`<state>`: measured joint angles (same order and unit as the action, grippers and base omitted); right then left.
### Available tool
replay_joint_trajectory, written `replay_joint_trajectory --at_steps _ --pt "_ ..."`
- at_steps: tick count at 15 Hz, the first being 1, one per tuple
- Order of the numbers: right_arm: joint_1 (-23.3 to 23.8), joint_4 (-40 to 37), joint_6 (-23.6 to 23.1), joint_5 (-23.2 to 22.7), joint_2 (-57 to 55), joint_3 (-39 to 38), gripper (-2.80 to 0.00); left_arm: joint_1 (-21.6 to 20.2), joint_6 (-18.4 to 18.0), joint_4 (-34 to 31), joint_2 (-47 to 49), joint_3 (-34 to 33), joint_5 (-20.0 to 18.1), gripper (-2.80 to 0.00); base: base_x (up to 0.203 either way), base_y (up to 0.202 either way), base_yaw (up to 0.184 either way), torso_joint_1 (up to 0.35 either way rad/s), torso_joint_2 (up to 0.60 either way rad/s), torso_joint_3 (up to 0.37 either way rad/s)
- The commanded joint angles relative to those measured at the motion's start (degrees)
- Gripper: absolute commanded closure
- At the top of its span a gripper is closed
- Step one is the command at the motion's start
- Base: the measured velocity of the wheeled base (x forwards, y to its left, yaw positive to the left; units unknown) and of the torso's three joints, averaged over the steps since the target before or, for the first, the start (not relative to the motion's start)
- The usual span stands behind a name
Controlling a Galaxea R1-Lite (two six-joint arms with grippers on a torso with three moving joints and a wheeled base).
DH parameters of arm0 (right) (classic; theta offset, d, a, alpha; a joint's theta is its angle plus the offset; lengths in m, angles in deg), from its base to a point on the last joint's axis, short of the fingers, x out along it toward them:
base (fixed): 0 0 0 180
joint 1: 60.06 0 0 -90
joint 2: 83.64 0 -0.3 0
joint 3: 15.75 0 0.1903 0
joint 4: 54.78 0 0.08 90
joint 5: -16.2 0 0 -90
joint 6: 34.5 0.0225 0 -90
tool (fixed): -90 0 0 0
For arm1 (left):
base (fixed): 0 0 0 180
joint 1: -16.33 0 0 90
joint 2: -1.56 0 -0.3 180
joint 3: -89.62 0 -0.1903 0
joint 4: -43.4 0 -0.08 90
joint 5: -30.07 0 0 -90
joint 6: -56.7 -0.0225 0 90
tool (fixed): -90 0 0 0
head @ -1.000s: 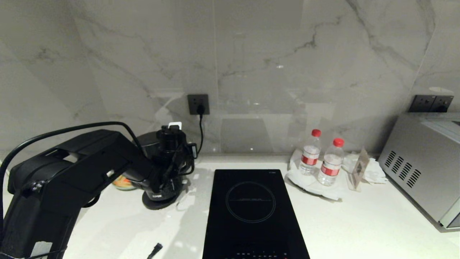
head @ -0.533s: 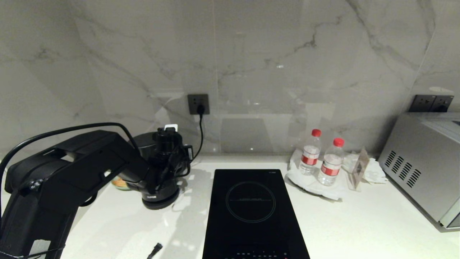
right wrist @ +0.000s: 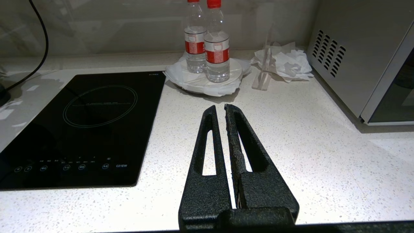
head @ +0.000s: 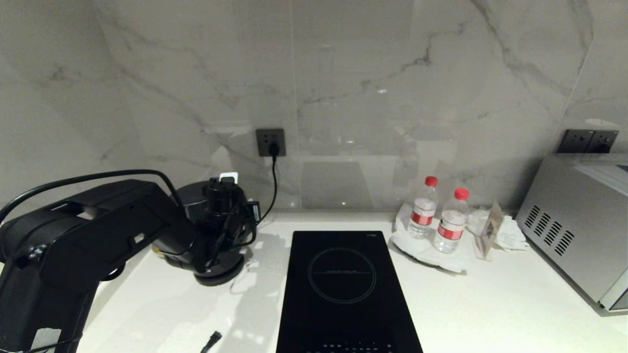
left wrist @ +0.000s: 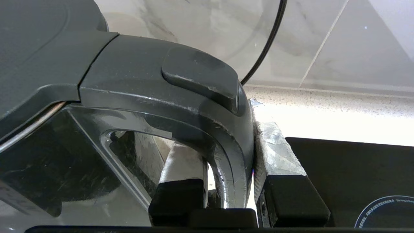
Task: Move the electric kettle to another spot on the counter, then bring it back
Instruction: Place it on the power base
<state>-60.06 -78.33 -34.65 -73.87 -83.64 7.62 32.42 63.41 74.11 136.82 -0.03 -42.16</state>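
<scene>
Left pincer was clamped on the loop handle of the electric kettle, one finger inside the loop and the taped finger pressed against the handle's outer side. And the kettle sat at the back left of the bench, close to the marble wall, just left of the black induction hob. Whether it rested fully on its round base or hung just above it, I could not tell, for the left arm covered most of the jug. A black cord ran up from that corner to a dark wall socket. Something orange and green peeked out behind the arm, too hidden to name.

Over on the other side, the right pincer hung idle above bare bench, its two fingers pressed together with only a sliver between them. Ahead of it stood two water bottles with red caps on a white plate, crumpled paper beside them, and a silver oven at the far right end. A small black plug lay on the bench near the front edge.
</scene>
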Motion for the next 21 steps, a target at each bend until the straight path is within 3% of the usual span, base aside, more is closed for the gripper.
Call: replay_joint_trajectory --at_steps 1,12,21 --pt "0.0 0.0 0.0 -0.1 0.0 0.0 0.00 0.0 0.1 0.4 -0.1 -1.2 0.2 0.00 0.000 0.000 0.000 0.000 0.00 0.000" --pt "0.0 0.0 0.0 0.0 0.0 0.0 0.00 1.5 0.1 4.1 -3.5 -7.0 0.2 0.00 0.000 0.000 0.000 0.000 0.00 0.000" --pt "0.0 0.0 0.0 -0.1 0.0 0.0 0.00 4.2 0.2 4.3 -3.8 -7.3 1.3 0.00 0.000 0.000 0.000 0.000 0.00 0.000"
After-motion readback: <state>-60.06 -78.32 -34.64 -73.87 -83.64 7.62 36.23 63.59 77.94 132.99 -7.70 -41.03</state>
